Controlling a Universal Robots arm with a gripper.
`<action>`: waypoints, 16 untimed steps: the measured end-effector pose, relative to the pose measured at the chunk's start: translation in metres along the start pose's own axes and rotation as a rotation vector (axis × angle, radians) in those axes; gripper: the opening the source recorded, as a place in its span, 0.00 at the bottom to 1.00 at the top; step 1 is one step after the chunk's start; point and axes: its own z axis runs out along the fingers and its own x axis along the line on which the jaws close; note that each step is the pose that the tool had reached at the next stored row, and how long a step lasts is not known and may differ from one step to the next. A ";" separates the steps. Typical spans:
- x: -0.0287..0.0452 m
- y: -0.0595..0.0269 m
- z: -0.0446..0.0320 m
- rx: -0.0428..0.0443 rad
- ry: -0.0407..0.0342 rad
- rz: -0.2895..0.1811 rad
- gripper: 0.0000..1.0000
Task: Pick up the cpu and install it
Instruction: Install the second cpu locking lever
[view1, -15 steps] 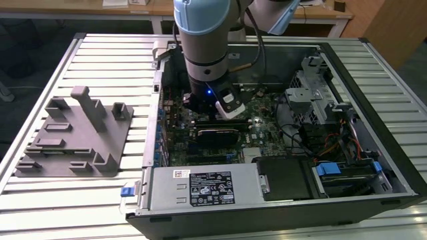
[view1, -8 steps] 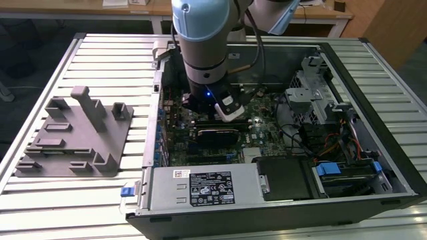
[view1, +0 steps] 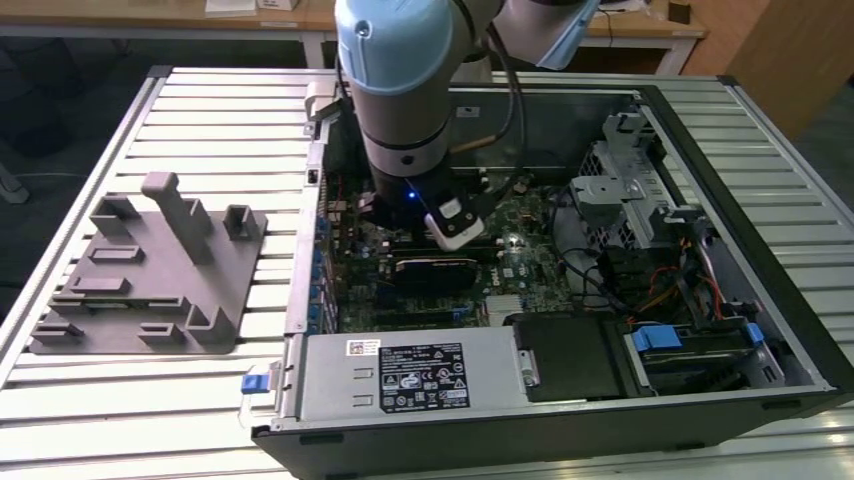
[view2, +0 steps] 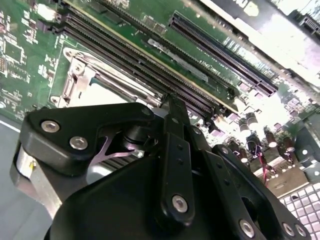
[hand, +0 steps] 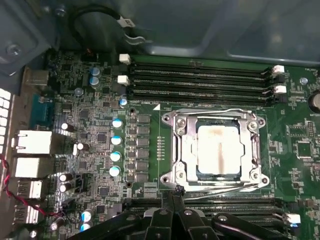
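The cpu lies seated in the socket frame on the motherboard; the gripper hovers just beside that frame, its fingers seemingly closed together and empty. Judged from this, good practice is to confirm the chip sits flat and square; any tilt risks the contacts.

Cpu: flat, square, silvery top with a brownish smear; seated level inside the socket frame, memory slots at 12 o'clock.

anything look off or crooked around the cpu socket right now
Nothing stands out. In the first wrist view the cpu lies flat and square inside the socket's metal frame; its silvery top carries a faint brownish smear. The memory slots beside it look straight and undamaged.
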 end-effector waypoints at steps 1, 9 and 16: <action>0.0006 -0.0003 0.0007 -0.0080 0.0003 -0.002 0.11; 0.0025 -0.0015 0.0056 -0.0346 0.0017 -0.010 0.11; 0.0028 -0.0019 0.0082 -0.0503 0.0017 -0.010 0.11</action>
